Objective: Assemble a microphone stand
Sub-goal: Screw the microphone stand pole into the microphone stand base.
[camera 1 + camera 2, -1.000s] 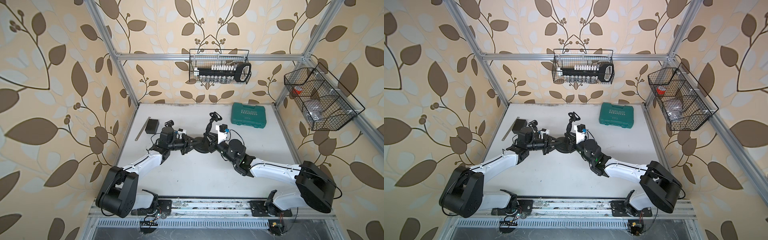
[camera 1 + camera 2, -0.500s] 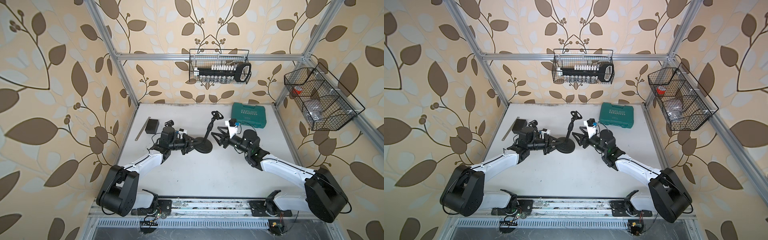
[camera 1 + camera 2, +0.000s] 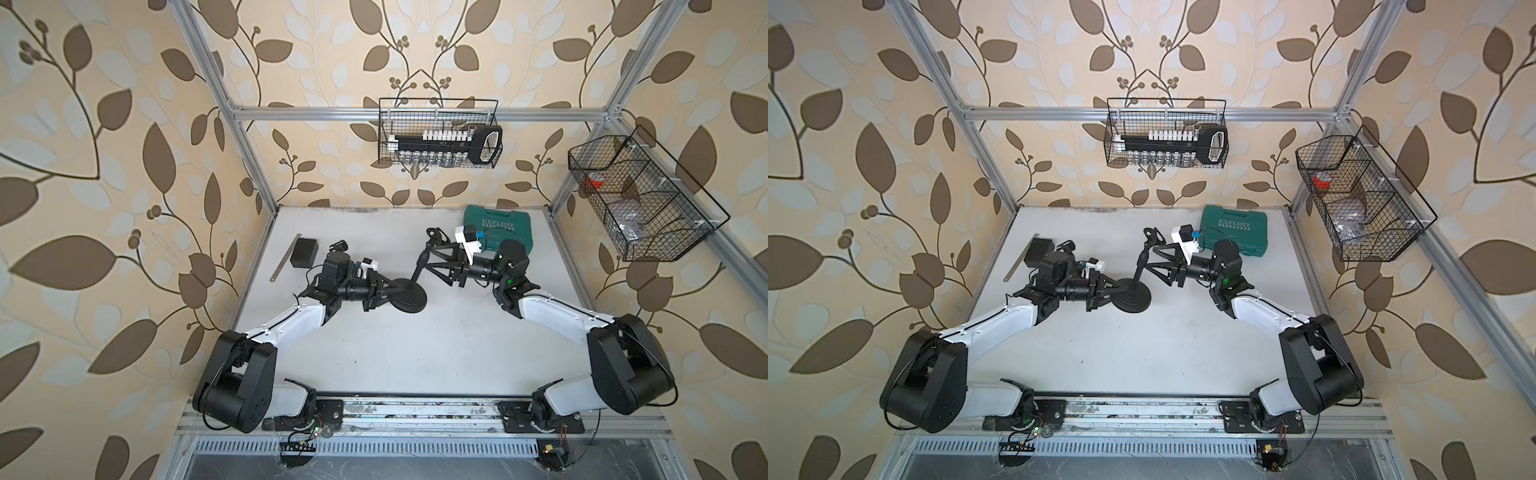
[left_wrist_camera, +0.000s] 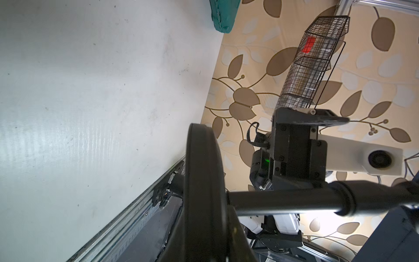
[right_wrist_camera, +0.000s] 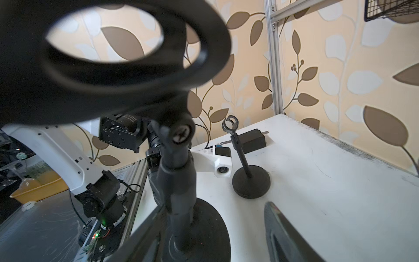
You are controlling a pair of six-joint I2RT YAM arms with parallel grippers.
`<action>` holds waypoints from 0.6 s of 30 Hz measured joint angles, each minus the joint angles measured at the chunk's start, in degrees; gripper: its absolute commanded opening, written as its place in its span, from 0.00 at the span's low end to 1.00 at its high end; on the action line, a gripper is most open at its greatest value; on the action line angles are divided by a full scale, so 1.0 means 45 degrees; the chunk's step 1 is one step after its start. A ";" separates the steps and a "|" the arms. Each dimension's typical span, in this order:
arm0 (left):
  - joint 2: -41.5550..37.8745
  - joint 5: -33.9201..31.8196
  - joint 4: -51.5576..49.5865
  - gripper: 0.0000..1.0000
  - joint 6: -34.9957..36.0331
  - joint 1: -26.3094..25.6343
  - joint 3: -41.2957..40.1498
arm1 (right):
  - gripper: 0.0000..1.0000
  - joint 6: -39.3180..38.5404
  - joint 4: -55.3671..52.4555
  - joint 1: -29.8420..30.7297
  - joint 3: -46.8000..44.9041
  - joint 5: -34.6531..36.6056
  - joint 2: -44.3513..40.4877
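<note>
Centrally above the white table [image 3: 415, 357] is the microphone stand [image 3: 417, 274], its pole rising from the round base [image 3: 411, 298] (a clip [image 3: 433, 235] sits at the top). The left gripper [image 3: 388, 291] is clamped on the base's rim. The right gripper [image 3: 432, 258] has its jaws apart beside the upper pole, not gripping it.

There are two black round-based microphone stands: the first stand [image 3: 410, 297] near the single green plastic tool case [image 3: 496, 228], the second stand [image 5: 251, 184] farther from it. One black rectangular box [image 3: 304, 252] and one grey metal strip [image 3: 284, 259] lie well apart from the case. Two black wire baskets hang above it: a back basket [image 3: 438, 133] and a side basket [image 3: 640, 199]. There are two white robot arms: the left arm [image 3: 291, 320] and the right arm [image 3: 552, 311].
</note>
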 measured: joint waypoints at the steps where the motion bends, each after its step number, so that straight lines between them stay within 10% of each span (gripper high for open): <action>1: 0.0000 0.0010 -0.0010 0.00 0.0024 0.0000 0.0019 | 0.61 0.0151 0.0238 0.0005 0.0039 -0.0151 0.0131; 10: 0.0000 0.0165 -0.0243 0.00 0.0219 0.0005 0.0034 | 0.70 0.0826 0.1360 0.0413 0.0233 -0.0782 0.0607; 18: 0.0078 0.0345 -0.0233 0.00 0.0228 0.0000 0.0044 | 0.50 0.0860 0.1724 0.0568 0.0238 -0.0933 0.0607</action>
